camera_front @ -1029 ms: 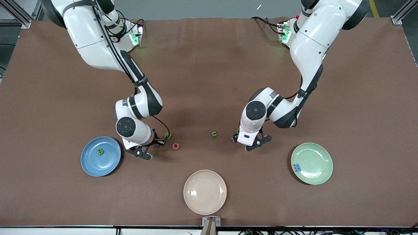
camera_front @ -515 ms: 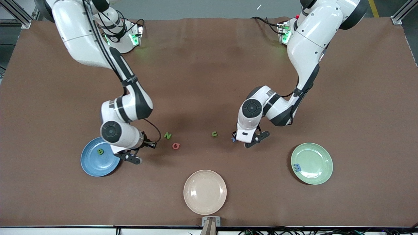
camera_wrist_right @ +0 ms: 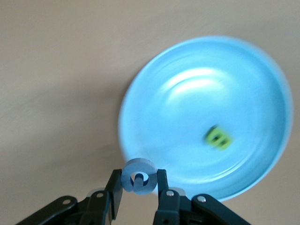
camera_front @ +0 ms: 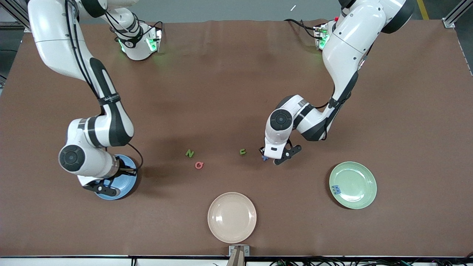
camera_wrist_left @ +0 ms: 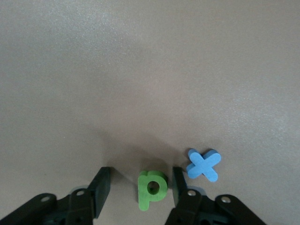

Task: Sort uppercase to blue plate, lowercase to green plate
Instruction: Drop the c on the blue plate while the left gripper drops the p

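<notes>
My right gripper (camera_front: pixel 104 187) is shut on the blue C (camera_wrist_right: pixel 138 176) and holds it over the rim of the blue plate (camera_front: pixel 128 183). The plate (camera_wrist_right: pixel 187 84) holds the green B (camera_wrist_right: pixel 218 138). My left gripper (camera_front: pixel 274 158) is open low at the table, its fingers on either side of the green p (camera_wrist_left: pixel 152 187). The blue x (camera_wrist_left: pixel 203 165) lies just outside one finger and shows at the gripper in the front view (camera_front: pixel 264 158). Green N (camera_front: pixel 189 153), pink-red G (camera_front: pixel 199 165) and green u (camera_front: pixel 242 151) lie mid-table. The green plate (camera_front: pixel 360 173) holds the blue three-pronged piece (camera_front: pixel 336 190).
A cream-beige plate (camera_front: pixel 232 217) stands near the table's front edge, nearer to the front camera than the loose letters. The brown table cover (camera_front: pixel 236 74) spreads bare toward the arm bases.
My right arm has swung from beside the N toward its own end of the table, carrying the blue C over the blue plate. My left gripper has shifted slightly toward the green u.
</notes>
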Motion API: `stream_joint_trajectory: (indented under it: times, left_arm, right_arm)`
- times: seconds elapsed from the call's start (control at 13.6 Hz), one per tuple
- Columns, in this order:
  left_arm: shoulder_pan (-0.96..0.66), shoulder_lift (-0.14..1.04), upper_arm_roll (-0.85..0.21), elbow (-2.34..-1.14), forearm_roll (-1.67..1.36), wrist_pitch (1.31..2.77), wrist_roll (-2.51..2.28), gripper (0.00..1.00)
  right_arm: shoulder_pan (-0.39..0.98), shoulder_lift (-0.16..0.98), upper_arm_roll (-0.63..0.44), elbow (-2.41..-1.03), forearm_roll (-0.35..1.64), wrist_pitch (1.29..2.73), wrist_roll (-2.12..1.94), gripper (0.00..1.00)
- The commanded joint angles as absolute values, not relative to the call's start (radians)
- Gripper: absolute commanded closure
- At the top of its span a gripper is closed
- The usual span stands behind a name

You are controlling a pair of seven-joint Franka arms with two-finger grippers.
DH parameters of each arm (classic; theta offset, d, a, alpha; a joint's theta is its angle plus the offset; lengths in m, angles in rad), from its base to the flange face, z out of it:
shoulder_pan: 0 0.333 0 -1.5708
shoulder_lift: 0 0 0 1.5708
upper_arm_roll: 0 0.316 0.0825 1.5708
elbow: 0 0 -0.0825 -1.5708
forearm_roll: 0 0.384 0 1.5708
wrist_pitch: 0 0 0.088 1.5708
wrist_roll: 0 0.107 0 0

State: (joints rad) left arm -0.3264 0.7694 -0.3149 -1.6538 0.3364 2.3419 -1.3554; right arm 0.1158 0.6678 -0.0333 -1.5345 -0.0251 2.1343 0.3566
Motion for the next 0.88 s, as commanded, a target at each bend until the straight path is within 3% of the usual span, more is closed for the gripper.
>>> stream_joint_trajectory:
  times: [0.0,0.15,0.37,0.59,0.81]
  left_arm:
    - [-0.327,0.746,-0.316,-1.689,0.344,2.336,-1.379,0.55]
    - [-0.319,0.742,-0.316,-1.692,0.344,2.336,-1.376,0.74]
    - [-0.305,0.738,-0.316,-1.687,0.345,2.336,-1.358,0.96]
    - [-0.250,0.712,-0.310,-1.680,0.356,2.335,-1.355,0.99]
    - [-0.163,0.698,-0.308,-1.649,0.364,2.336,-1.243,0.99]
  right_arm:
    - [0.045,0.687,-0.020,-1.546,-0.060,2.195,0.280,0.92]
    - [0.025,0.707,-0.018,-1.546,-0.060,2.218,0.265,0.78]
    - [0.032,0.713,-0.018,-1.546,-0.048,2.226,0.281,0.43]
    - [0.041,0.709,-0.017,-1.543,-0.046,2.218,0.284,0.24]
    - [0.072,0.698,-0.005,-1.543,-0.038,2.204,0.326,0.12]
